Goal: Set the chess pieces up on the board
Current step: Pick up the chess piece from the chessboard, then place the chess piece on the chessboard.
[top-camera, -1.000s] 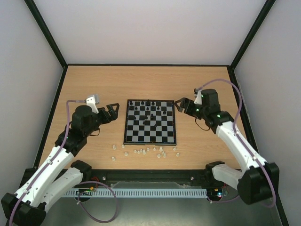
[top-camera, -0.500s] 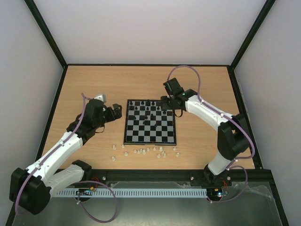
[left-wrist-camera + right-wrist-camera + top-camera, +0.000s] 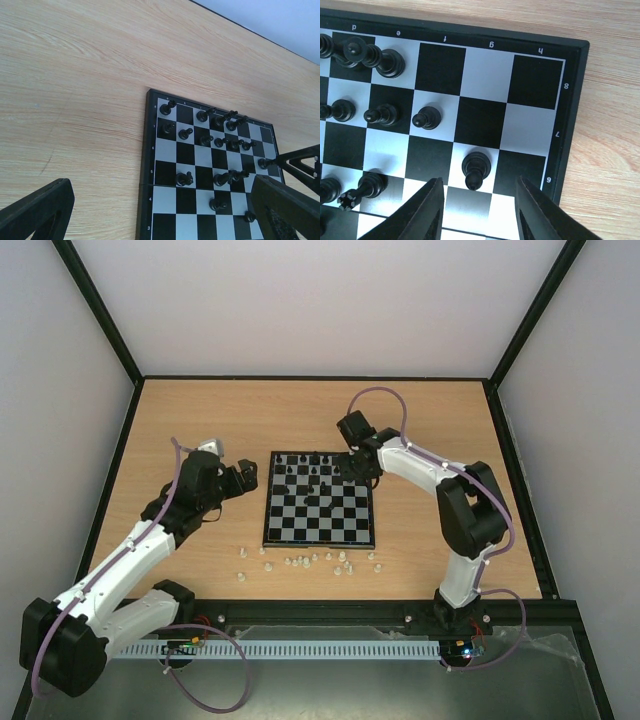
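The black piece (image 3: 476, 170) stands upright on the board (image 3: 572, 115), near its right edge, just between the jaw tips of the right gripper (image 3: 479, 186), which is half open and holds nothing.

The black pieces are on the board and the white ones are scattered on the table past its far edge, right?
Not quite: the top view shows the white ones off the board's near edge. The black pieces are on it.

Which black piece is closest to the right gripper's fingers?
The lone black piece on g6, directly ahead of the right gripper; the other pieces stand farther left.
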You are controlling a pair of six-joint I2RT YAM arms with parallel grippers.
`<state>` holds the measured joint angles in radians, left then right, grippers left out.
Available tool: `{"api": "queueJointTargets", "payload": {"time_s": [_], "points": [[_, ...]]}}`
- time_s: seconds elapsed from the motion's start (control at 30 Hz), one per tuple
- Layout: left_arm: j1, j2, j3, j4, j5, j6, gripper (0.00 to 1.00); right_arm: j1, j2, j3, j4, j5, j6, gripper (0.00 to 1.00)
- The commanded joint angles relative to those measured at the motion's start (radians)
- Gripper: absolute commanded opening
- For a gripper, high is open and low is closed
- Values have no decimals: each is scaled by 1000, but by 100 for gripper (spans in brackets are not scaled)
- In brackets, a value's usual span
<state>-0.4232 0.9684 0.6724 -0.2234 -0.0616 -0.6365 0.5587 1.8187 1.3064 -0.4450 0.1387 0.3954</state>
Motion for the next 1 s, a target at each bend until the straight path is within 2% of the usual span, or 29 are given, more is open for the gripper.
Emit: {"api": "queueJointTargets", "payload": {"time_s": [0.0,0.13,0.33,0.57,0.77,0.97], "points": [[-2,-5,8,3,-21,0,100,6,34,40,-53,-5,-10,37],[-2,11,9,6,-31,-6,100,6,55,42,-58,-6,-12,29],[-2,31,-1,24,-27,-11,100,6,79,37,-61,-9,-12,25],[-2,60,-5,47,2,-2,100,6,107,73,-63,17,-5,7],[-2,64,-11,62,24,4,99,4,178,245,-127,78,-7,6],[-2,65,-14,68,33,8,100,3,290,434,-201,75,-30,6]]}}
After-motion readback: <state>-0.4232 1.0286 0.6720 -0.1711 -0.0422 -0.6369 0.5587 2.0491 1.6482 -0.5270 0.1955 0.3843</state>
